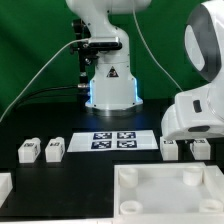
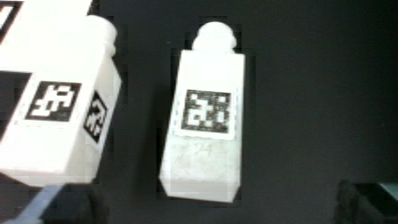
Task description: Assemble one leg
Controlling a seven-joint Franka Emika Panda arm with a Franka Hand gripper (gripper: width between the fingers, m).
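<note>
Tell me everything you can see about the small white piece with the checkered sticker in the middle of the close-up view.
The leg is a chunky white post, plastic by its look, with a squarish body narrowing to a rounded peg at one end. A black-and-white square tag sits on its upward face. It lies flat on the black table, beside a second leg but apart from it. Only the table touches it.

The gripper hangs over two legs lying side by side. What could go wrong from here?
1. The neighbouring leg lies close beside the centred leg. On the way down, one finger might land on it or knock it.
2. The centred leg looks slightly skewed to the open gripper, so closing may twist it instead of gripping squarely.
</note>
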